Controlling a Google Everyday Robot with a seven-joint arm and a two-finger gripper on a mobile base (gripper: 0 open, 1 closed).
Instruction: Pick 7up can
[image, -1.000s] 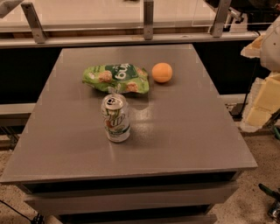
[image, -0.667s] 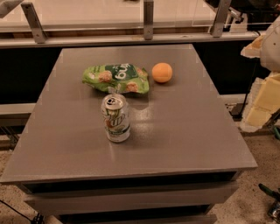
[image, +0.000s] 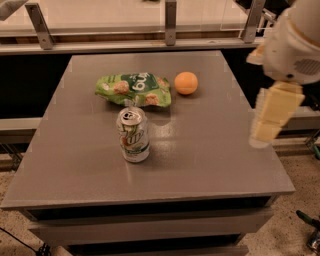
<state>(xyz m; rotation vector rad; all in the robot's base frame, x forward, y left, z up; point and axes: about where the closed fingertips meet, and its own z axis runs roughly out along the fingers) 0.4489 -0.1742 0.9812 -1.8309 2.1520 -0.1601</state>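
The 7up can (image: 133, 135) stands upright near the middle of the grey table (image: 210, 150). It is white and green with a silver top and pull tab. My gripper (image: 267, 125) is a cream-coloured piece under a white arm. It hangs over the table's right edge, well to the right of the can and clear of it. It holds nothing that I can see.
A crinkly green snack bag (image: 134, 89) lies just behind the can. An orange (image: 186, 83) sits to the right of the bag. A metal railing (image: 170, 20) runs behind the table. The table top ends at the right and the front.
My arm and gripper have moved left, from beside the table to over its right edge. The can, bag and orange have not moved.
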